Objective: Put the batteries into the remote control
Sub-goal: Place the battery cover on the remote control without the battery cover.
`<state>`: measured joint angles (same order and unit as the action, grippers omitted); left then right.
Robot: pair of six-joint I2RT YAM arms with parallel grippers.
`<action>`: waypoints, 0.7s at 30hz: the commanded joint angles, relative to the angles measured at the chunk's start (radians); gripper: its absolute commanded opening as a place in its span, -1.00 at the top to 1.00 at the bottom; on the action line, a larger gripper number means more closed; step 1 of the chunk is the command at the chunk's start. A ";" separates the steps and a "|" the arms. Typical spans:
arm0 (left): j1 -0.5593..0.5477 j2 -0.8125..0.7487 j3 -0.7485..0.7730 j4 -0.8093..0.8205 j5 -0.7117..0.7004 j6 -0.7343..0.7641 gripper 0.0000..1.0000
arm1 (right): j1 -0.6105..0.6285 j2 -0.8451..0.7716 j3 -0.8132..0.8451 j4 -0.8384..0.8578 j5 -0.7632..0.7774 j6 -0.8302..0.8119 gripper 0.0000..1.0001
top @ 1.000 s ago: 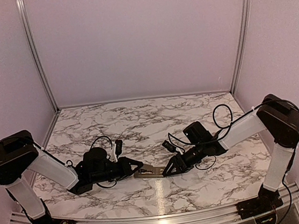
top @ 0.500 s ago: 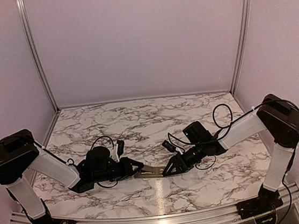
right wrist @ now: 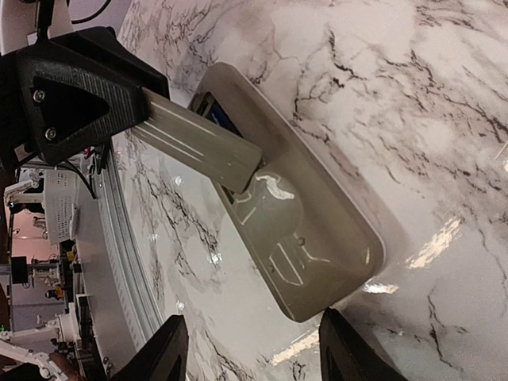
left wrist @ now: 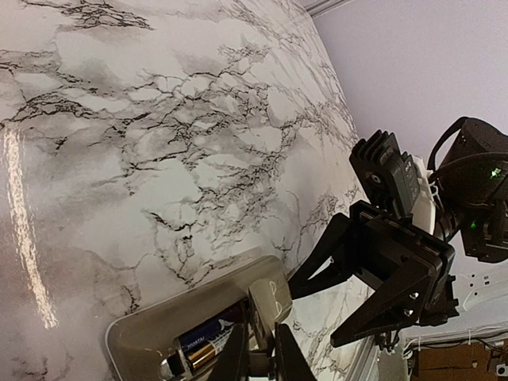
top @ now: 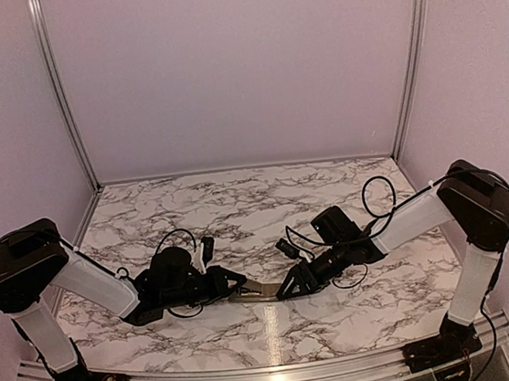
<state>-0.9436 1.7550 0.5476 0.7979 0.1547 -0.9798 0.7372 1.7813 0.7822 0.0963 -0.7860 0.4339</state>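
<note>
The remote control (top: 257, 291) lies back-up on the marble between both grippers, its grey-tan back (right wrist: 317, 230) with an open recess. A blue and gold battery (left wrist: 200, 348) lies in that recess; a blue sliver of the battery (right wrist: 218, 117) shows beneath the plate. My left gripper (left wrist: 262, 361) is shut on a flat grey cover plate (left wrist: 274, 305), which slants down onto the recess (right wrist: 202, 147). My right gripper (right wrist: 254, 349) stands open, one fingertip up against the remote's near end and the other off to the side of it. In the top view, the left gripper (top: 236, 288) and right gripper (top: 285, 290) face each other.
The marble table top (top: 238, 211) stretches behind the arms to the lilac back wall. A metal rail (top: 275, 372) runs along the near edge. Loose black cables (top: 375, 195) hang off the right arm.
The left arm has crept a little to the right, toward the remote, with the plate still in its grip. The right arm and the remote have stayed put.
</note>
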 commanded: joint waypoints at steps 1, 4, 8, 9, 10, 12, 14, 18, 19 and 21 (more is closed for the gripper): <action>-0.011 0.022 0.024 -0.061 0.004 0.015 0.81 | 0.010 0.000 0.033 0.004 0.006 -0.015 -0.09; -0.011 0.006 0.015 -0.083 0.000 0.006 0.83 | 0.010 0.002 0.035 0.006 0.007 -0.014 -0.09; -0.014 -0.034 0.000 -0.112 -0.010 -0.003 0.86 | 0.010 0.000 0.036 0.005 0.006 -0.015 -0.09; -0.016 -0.045 -0.002 -0.125 -0.018 -0.003 0.86 | 0.010 0.001 0.036 0.004 0.006 -0.015 -0.09; -0.018 -0.053 -0.004 -0.137 -0.024 0.000 0.86 | 0.010 0.001 0.037 0.004 0.005 -0.016 -0.09; -0.020 -0.066 -0.004 -0.156 -0.031 0.004 0.87 | 0.010 0.001 0.037 0.005 0.004 -0.016 -0.09; -0.022 -0.070 -0.005 -0.156 -0.032 -0.002 0.87 | 0.010 0.001 0.035 0.006 0.005 -0.014 -0.09; -0.027 -0.053 0.006 -0.155 -0.027 -0.005 0.88 | 0.010 0.003 0.034 0.008 0.001 -0.016 -0.10; -0.029 -0.049 0.006 -0.154 -0.030 -0.008 0.88 | 0.010 0.001 0.033 0.010 0.001 -0.016 -0.10; -0.029 -0.041 0.012 -0.156 -0.031 -0.008 0.87 | 0.009 -0.001 0.033 0.010 0.001 -0.018 -0.09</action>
<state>-0.9627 1.7065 0.5541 0.6907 0.1295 -0.9855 0.7372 1.7813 0.7849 0.0959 -0.7841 0.4335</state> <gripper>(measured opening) 0.100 0.547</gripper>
